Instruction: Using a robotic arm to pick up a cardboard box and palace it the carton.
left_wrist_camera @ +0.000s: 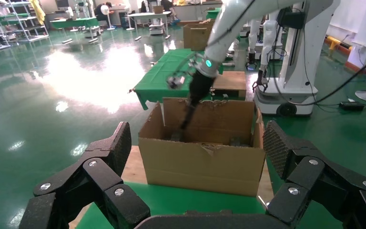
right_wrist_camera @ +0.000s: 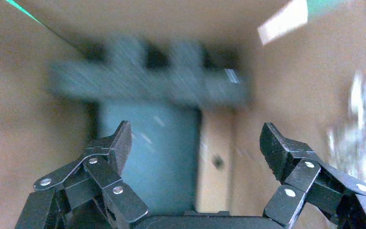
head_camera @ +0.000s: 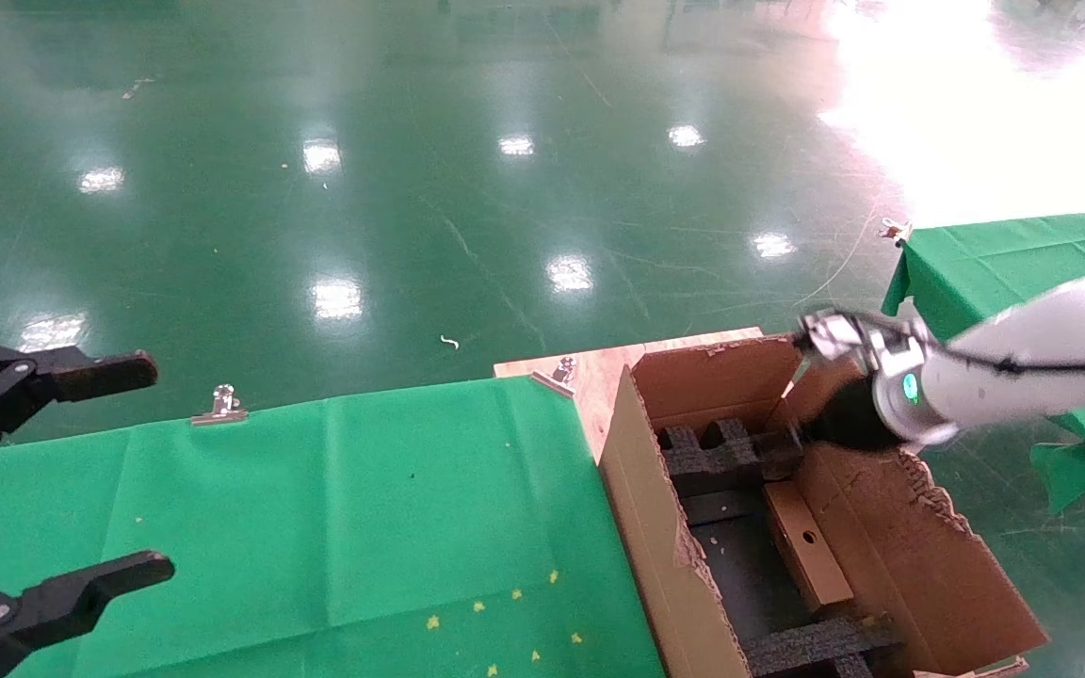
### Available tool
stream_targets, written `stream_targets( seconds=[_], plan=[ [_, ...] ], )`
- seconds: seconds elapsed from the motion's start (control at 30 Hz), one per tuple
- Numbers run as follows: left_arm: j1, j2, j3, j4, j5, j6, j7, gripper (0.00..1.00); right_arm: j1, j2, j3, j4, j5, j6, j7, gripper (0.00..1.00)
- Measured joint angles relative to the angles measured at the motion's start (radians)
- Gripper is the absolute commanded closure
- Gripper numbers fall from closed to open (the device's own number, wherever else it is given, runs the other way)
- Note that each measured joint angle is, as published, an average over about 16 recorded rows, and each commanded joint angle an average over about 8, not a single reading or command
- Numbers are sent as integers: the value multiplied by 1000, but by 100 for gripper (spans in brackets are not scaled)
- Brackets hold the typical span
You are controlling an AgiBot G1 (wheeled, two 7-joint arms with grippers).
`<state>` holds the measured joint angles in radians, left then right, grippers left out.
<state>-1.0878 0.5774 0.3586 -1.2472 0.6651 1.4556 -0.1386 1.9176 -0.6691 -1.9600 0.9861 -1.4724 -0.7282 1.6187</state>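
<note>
we are reaching our right gripper down over the far end of the carton, white robotic arm slanting in from the right. its fingers are spread wide and grasping nothing. the cardboard box is lying inside the carton already, flat along the right-hand wall with its round hole facing up, so the placing looks done in our judgement. our left gripper is hanging parked over the green-covered table, fingers released and empty.

what could go wrong from here: we are working deep between the walls, and the ragged flap is standing just beside the wrist. lifting out at a slant could snag the black cable or camera box on that torn edge and drag the whole carton. dipping lower could knock the black foam blocks just beneath the fingers, or nudge the box off the wall.

around us: another foam piece is sitting at the near end, a second green table is standing behind the arm, and metal clips are pinning the cloth. nothing else is crowding the way out.
</note>
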Motion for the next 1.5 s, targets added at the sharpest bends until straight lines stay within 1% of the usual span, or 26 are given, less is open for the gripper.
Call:
stream_targets(
  seconds=[0.2,0.4,0.57,0.73,0.9,1.03,1.5],
  plan=[
    [0,0,0,0,0,0,0,0,89,45,73,134,87,-6,-66,0],
    [0,0,0,0,0,0,0,0,147,88,144,253,189,-26,-137,0],
    [0,0,0,0,0,0,0,0,168,109,179,305,248,-43,-174,0],
    [0,0,0,0,-1,0,0,0,166,115,203,322,273,-56,-194,0],
    [0,0,0,0,-1,0,0,0,134,112,246,318,286,-77,-229,0],
    [0,0,0,0,-1,0,0,0,89,108,307,314,303,-106,-281,0],
    [0,0,0,0,-1,0,0,0,-134,97,637,311,409,-265,-557,0]
  ],
)
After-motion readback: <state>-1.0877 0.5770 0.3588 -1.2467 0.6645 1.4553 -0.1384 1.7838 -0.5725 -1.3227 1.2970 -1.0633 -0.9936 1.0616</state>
